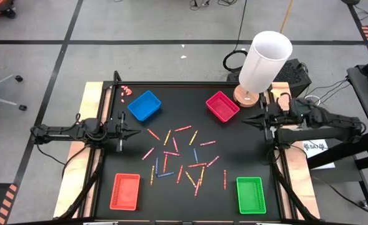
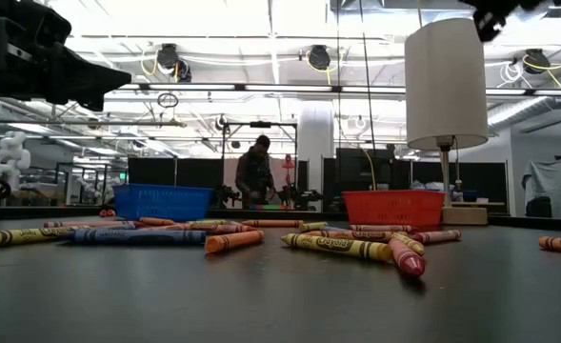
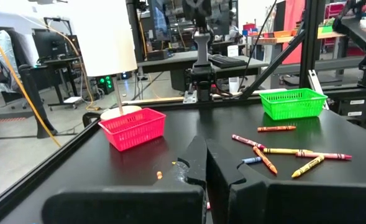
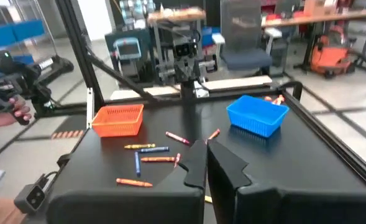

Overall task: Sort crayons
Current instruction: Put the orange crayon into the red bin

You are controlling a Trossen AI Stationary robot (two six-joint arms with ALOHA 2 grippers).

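Note:
Several crayons [image 1: 177,156], red, pink, orange, yellow and blue, lie scattered flat on the middle of the black table [image 1: 233,150]. They also show in the low view [image 2: 337,246] and in both wrist views [image 3: 282,150] [image 4: 148,155]. My left gripper [image 1: 138,132] hovers at the table's left side, level and pointing toward the crayons, its fingers [image 3: 198,163] shut on nothing. My right gripper [image 1: 243,120] stands at the right side, raised above the table and pointing toward the middle, its fingers [image 4: 198,165] shut and empty.
Four shallow trays sit near the corners: blue [image 1: 145,105] far left, magenta [image 1: 222,105] far right, red [image 1: 125,190] near left, green [image 1: 250,194] near right. A white lamp [image 1: 265,62] stands at the far right corner. Tiny pink-red bits [image 1: 126,91] lie far left.

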